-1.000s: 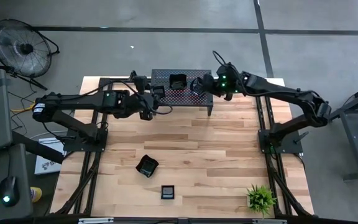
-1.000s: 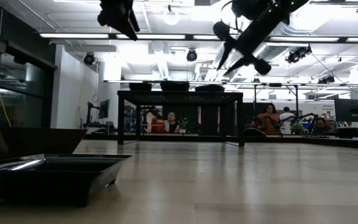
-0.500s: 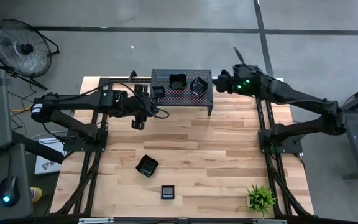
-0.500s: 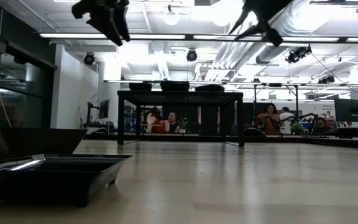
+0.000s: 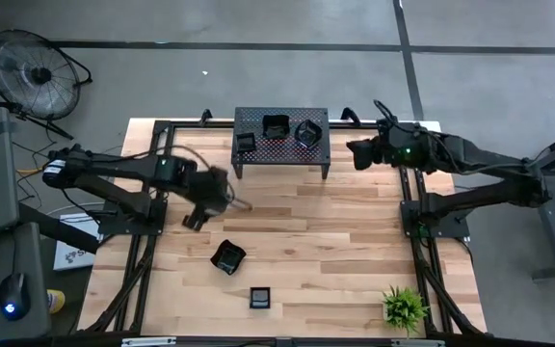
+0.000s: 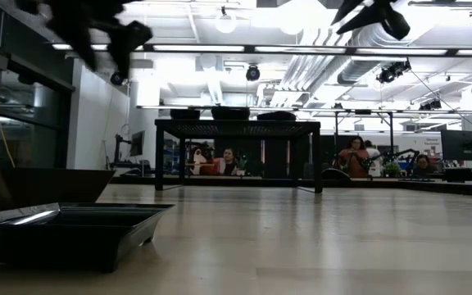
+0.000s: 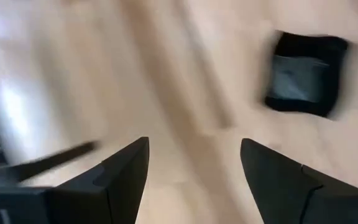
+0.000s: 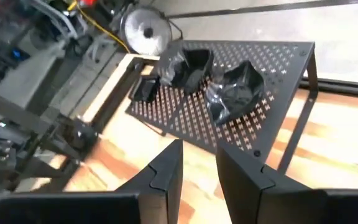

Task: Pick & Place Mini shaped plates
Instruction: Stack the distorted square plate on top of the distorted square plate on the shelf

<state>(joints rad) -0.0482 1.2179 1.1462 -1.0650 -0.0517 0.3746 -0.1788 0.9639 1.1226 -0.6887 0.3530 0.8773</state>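
Observation:
Three mini shaped plates, black and glossy, point(image 5: 246, 143) point(image 5: 276, 126) point(image 5: 307, 133) rest on top of the black perforated stand point(image 5: 258, 156) at the far side of the table. Two more plates point(image 5: 227, 257) point(image 5: 260, 297) lie flat on the wooden table nearer the front. My left gripper point(image 5: 194, 220) hovers open above the table between the stand and the nearer plates. Its wrist view shows one plate point(image 7: 306, 73) ahead of the fingers point(image 7: 194, 146). My right gripper point(image 5: 359, 154) hangs in the air right of the stand, its fingers point(image 8: 199, 162) slightly apart and empty.
A small green plant point(image 5: 404, 307) stands at the table's near right corner. The stand point(image 6: 236, 131) rises on legs at the far side. One plate point(image 6: 64, 233) lies close to the low camera. Bare wood stretches across the table's middle and right.
My right gripper has drawn back from above the stand toward the table's right edge and risen, and a plate shows on the stand where it was. My left gripper has swung from the stand's left end toward the near edge, sunk, and tipped to point down.

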